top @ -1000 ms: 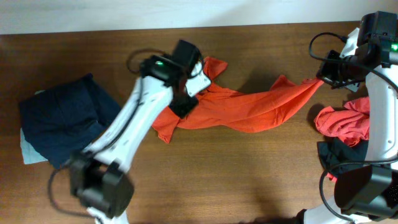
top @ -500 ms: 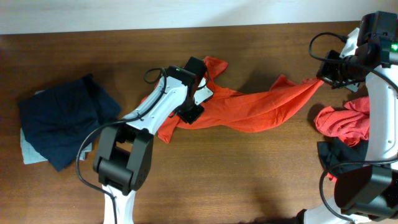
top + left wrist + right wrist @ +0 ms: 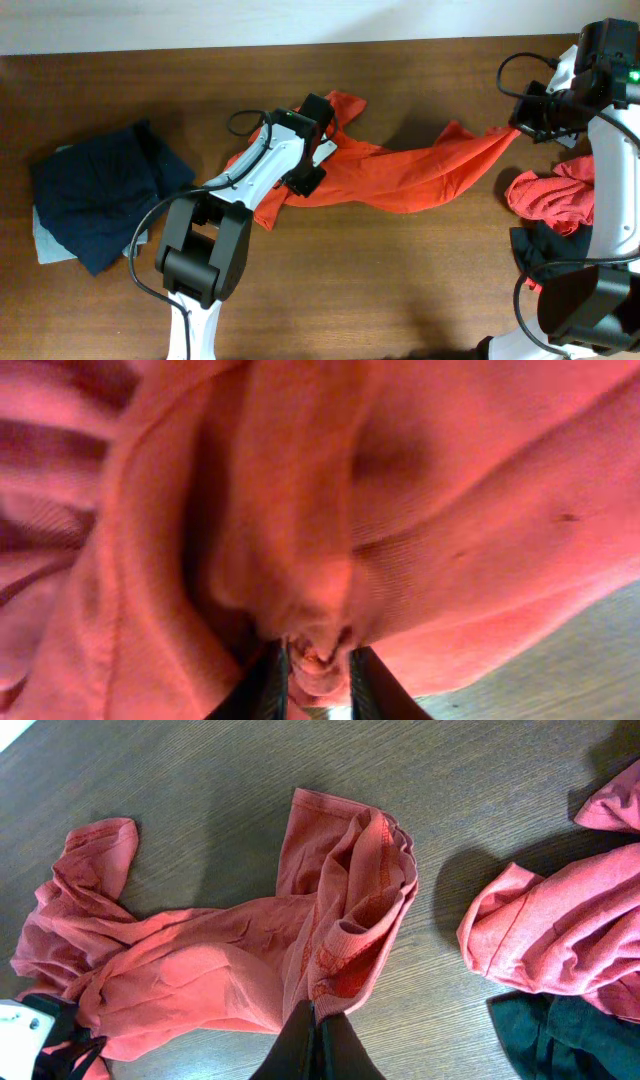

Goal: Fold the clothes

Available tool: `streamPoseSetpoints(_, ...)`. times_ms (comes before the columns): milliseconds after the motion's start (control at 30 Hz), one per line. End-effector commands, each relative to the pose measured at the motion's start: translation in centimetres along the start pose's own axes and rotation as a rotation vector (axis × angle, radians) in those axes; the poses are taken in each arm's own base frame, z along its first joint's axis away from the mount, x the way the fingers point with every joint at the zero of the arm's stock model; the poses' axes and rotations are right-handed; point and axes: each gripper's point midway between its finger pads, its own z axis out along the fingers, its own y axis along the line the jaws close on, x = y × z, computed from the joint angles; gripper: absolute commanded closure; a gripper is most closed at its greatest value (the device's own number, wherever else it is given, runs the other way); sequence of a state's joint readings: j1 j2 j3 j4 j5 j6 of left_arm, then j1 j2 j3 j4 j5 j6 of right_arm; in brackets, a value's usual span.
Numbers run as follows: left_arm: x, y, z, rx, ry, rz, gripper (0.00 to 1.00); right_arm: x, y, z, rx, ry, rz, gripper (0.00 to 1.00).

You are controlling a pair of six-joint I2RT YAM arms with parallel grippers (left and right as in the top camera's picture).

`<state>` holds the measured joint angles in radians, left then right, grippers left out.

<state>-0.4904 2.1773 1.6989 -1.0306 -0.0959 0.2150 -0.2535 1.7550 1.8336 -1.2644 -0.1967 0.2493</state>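
An orange-red T-shirt (image 3: 400, 170) is stretched across the middle of the table between both arms. My left gripper (image 3: 308, 178) is down on the shirt's left end. In the left wrist view a bunched fold of the orange-red fabric (image 3: 320, 540) sits between my dark fingers (image 3: 265, 685), with that gripper (image 3: 318, 682) part open. My right gripper (image 3: 520, 125) holds the shirt's right end well off the table. Its jaws are pressed together on the ribbed hem (image 3: 350, 950), with the gripper (image 3: 312, 1025) shut.
A dark navy garment (image 3: 100, 190) lies at the left on a pale grey-green piece (image 3: 45, 242). At the right edge a second orange-red garment (image 3: 555, 195) lies crumpled on a dark piece (image 3: 545, 248). Bare wood table (image 3: 400, 280) runs along the front.
My left arm has dropped lower toward the table and its gripper came down onto the shirt's left end. The right arm and the shirt's right end have not moved.
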Motion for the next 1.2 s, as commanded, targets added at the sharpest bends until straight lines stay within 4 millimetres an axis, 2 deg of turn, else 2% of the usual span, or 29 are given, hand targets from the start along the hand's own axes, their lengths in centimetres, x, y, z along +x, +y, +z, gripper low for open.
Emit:
streamPoseSetpoints(0, 0.2, 1.5, -0.2, -0.070, 0.009, -0.042, 0.73, -0.1, 0.6, -1.4, -0.012, -0.034, -0.022, 0.96)
streamPoseSetpoints(200, -0.3, 1.5, -0.1, -0.070, -0.013, -0.045, 0.64, -0.1, 0.6, -1.4, -0.012, -0.033, -0.022, 0.96)
streamPoseSetpoints(267, -0.5, 1.5, -0.1, -0.070, -0.020, -0.046, 0.64, 0.0, 0.5, -1.4, -0.012, -0.032, -0.021, 0.96)
streamPoseSetpoints(300, -0.6, 1.3, -0.1, -0.056, -0.023, -0.046, 0.66, 0.0, 0.5, -1.4, -0.011, -0.030, -0.021, 0.96)
streamPoseSetpoints(467, -0.8, 0.4, -0.1, -0.005, -0.036, -0.045, 0.96, 0.0, 0.5, -1.4, -0.011, -0.029, -0.020, 0.96)
streamPoseSetpoints(500, -0.8, 0.4, -0.1, -0.006, -0.035, -0.044, 0.99, 0.1, 0.5, -1.4, -0.011, -0.028, -0.020, 0.96)
streamPoseSetpoints(600, -0.4, 0.7, -0.8, -0.023, -0.023, -0.045, 0.99, 0.2, 0.5, -1.4, -0.009, -0.022, -0.019, 0.96)
streamPoseSetpoints(667, -0.3, 1.7, -3.1, -0.066, -0.032, -0.055, 0.99, 0.3, 0.5, -1.4, -0.008, -0.020, -0.019, 0.96)
streamPoseSetpoints(767, -0.7, 3.8, -9.2, -0.162, -0.108, -0.072, 1.00, 0.2, 0.5, -1.4, -0.008, -0.021, -0.019, 0.96)
streamPoseSetpoints(833, -0.7, 5.3, -15.4, -0.237, -0.209, -0.098, 1.00, 0.2, 0.3, -1.4, 0.000, -0.023, -0.018, 0.96)
streamPoseSetpoints(867, -0.6, 6.2, -19.1, -0.282, -0.281, -0.118, 1.00, 0.2, 0.1, -1.4, 0.015, -0.026, -0.018, 0.96)
streamPoseSetpoints(933, -0.2, 6.9, -22.3, -0.326, -0.348, -0.140, 1.00, 0.2, -0.2, -1.4, 0.027, -0.026, -0.017, 0.96)
streamPoseSetpoints(967, 0.3, 7.5, -24.8, -0.362, -0.400, -0.159, 1.00, 0.2, -0.3, -1.4, 0.038, -0.025, -0.017, 0.96)
streamPoseSetpoints(1100, 3.0, 9.4, -30.1, -0.473, -0.485, -0.216, 1.00, -0.1, -1.5, -1.5, 0.103, -0.042, -0.016, 0.96)
streamPoseSetpoints(1167, 4.4, 10.2, -31.6, -0.520, -0.501, -0.246, 1.00, -0.2, -1.8, -1.5, 0.122, -0.049, -0.015, 0.96)
